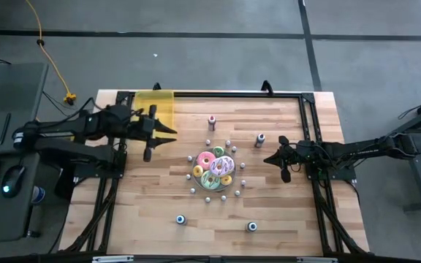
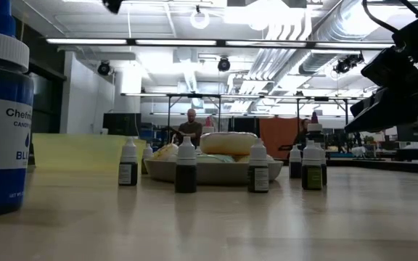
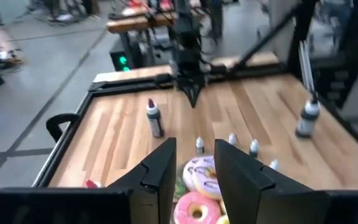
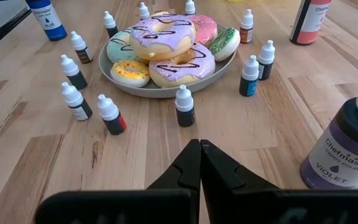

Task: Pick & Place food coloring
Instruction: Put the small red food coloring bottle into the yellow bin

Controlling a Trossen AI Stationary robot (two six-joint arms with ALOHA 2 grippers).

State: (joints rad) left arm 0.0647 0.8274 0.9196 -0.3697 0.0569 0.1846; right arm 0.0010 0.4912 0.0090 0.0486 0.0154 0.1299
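Just ahead of the closed, empty right hand (image 4: 199,163), the tiny white-capped dropper bottle of food coloring (image 4: 184,106) stands upright on the pale wooden counter (image 4: 272,137); it looks light, rigid and tippy, so grip its dark body.

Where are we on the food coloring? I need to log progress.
Nothing looks moved: the small bottles ring the doughnut plate. Nothing is in hand: left gripper open and empty, right gripper shut and empty. All picking and placing remains.

A large open robotics lab or workshop. A wooden desk (image 1: 269,212) stands on a grey concrete floor (image 1: 218,58). Fluorescent strip lights (image 2: 158,41) and exposed ceiling ducts (image 2: 325,36) run overhead, a computer keyboard and mouse (image 1: 13,177) sit beside the rig, and a person (image 2: 190,127) sits at distant benches.
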